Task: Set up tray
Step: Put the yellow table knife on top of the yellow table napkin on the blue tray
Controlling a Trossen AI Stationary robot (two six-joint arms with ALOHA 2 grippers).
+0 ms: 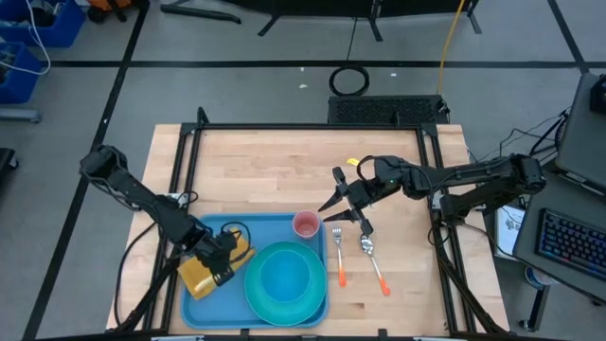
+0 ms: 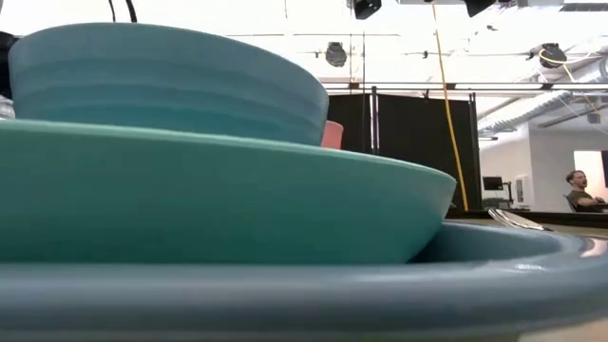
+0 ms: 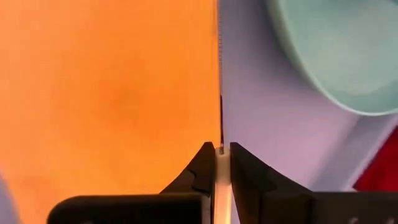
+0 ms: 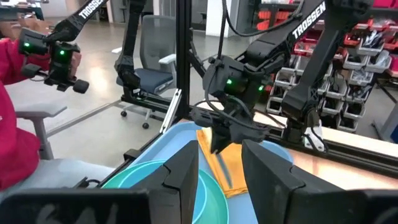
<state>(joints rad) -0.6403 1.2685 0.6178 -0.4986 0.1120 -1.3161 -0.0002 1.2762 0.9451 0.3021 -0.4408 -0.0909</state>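
The light-blue tray [image 1: 220, 305] lies at the table's near left. On it a teal plate [image 1: 284, 301] carries a blue bowl [image 1: 284, 275], and a pink cup [image 1: 306, 224] stands at its far right corner. My left gripper [image 1: 227, 254] is over the tray's left part, shut on a knife above an orange-yellow napkin [image 1: 201, 275]. My right gripper [image 1: 343, 197] hovers open above the table, beyond the cup, with nothing between its fingers [image 4: 180, 171]. A fork [image 1: 338, 254] and a spoon [image 1: 372, 260] with orange handles lie on the wood to the right of the tray. My left gripper pinches the knife [image 3: 219, 127] between its two fingertips [image 3: 205, 165]. The fingers come from above, slanting down. The napkin [image 4: 219, 155] lies below them on the tray's left part.
The black frame rails [image 1: 312, 126] run around the wooden table [image 1: 284, 170]. Bare wood lies behind the tray and at the table's right. A person in a red sleeve [image 4: 12, 74] sits beyond the table's left side, and another person [image 2: 579, 190] is far off in the room.
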